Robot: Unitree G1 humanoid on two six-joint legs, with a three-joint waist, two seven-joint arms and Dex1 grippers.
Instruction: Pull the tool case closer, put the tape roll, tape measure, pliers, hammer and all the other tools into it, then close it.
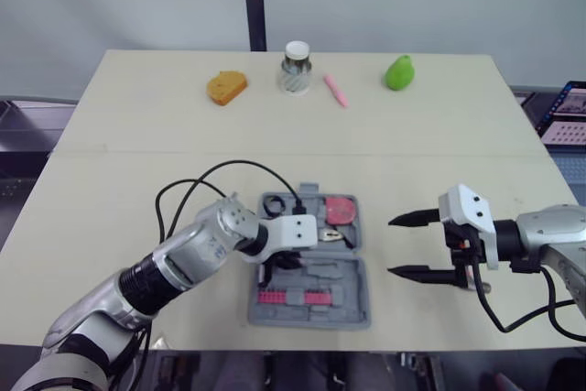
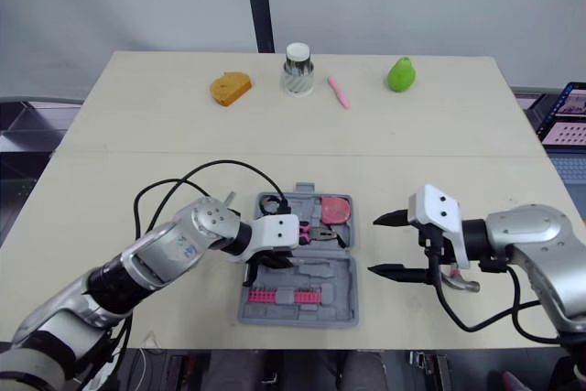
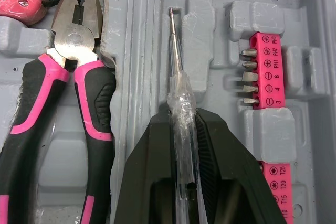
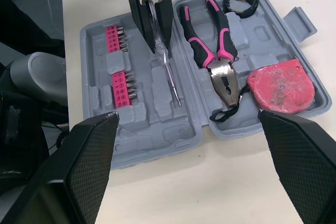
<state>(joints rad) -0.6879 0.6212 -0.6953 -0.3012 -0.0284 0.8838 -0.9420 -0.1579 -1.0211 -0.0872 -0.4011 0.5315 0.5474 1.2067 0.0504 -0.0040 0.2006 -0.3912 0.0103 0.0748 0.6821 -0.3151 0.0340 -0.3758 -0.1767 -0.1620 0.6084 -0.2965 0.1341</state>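
Seen from the left wrist, the left gripper [image 3: 182,114] clamps its fingers on a clear-handled screwdriver [image 3: 175,56] over the open tool case [image 3: 210,30], pliers [image 3: 79,40] alongside; head views show the right gripper [image 1: 394,246], fingers apart, beside it above the worktop [image 1: 439,135].

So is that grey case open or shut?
Open: the case's two halves lie flat, showing the pliers and tape measure inside.

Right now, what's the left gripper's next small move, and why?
Probably lower the left gripper a little and open it. It is shut on the screwdriver, whose shaft lies along the case half, beside the bits. I cannot tell whether it already rests there.
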